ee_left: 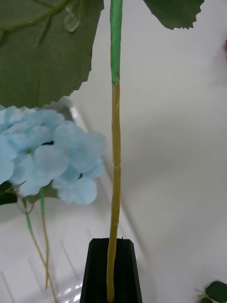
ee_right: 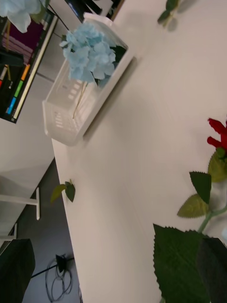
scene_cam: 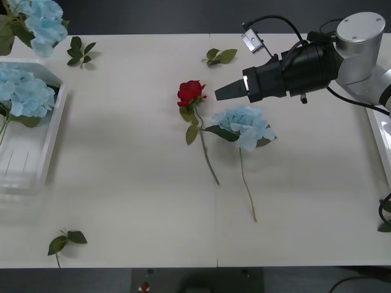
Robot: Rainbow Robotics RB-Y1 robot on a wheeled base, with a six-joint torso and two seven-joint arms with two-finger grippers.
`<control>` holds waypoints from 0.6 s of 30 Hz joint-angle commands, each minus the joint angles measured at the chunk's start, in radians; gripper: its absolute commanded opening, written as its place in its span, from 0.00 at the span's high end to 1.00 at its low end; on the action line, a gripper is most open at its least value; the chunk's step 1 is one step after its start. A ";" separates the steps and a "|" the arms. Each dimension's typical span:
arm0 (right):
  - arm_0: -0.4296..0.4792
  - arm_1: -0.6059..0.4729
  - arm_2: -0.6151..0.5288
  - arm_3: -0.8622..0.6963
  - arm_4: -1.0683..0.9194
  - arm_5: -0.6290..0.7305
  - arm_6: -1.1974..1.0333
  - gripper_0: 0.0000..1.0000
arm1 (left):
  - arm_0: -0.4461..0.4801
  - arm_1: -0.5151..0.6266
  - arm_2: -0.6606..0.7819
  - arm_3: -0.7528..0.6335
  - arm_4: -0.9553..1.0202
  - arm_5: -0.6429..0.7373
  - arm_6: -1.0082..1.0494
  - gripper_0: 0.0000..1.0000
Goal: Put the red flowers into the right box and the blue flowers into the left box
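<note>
Right gripper (scene_cam: 221, 93) hovers over mid-table, black fingers spread wide open with nothing between them, aimed at the red rose (scene_cam: 190, 91) lying just ahead of its tips. Just below and beside the fingertips lies a loose blue hydrangea (scene_cam: 246, 126), its leaves touching or overlapping the rose stem (scene_cam: 206, 152). The right box (scene_cam: 382, 131) sits behind this gripper, past the arm, with just its rim in sight. The left gripper (ee_left: 112, 272) is over the left box (scene_cam: 52, 131); its black fingers pinch a yellow-green stem (ee_left: 115, 156) that runs straight away from them to big leaves, probably the hydrangea head (scene_cam: 38, 17) at the far corner in the front view. Beneath this gripper another blue hydrangea (ee_left: 49, 158) already rests in the tray. Loose leaf sprigs (scene_cam: 80, 51) lie scattered about the table. Risks, as I judge them: the right fingers must straddle the stem when descending, or they will shove the rose aside; the rose and hydrangea lie so close that a grasp low on the stem could snag the hydrangea leaf and drag blue along to the red box. On the left, the thin stem could slip or swing on release, leaving the head hanging over the rim.
</note>
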 commanded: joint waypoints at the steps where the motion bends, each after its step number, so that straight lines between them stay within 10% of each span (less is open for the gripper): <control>1: -0.053 -0.042 -0.012 -0.106 0.123 0.028 -0.136 0.00 | 0.065 0.037 0.058 -0.130 -0.126 -0.058 0.088 1.00; 18: 0.089 -0.253 -0.010 -0.632 0.523 0.086 -0.966 0.00 | 0.139 0.045 0.041 -0.119 -0.524 -0.183 0.186 1.00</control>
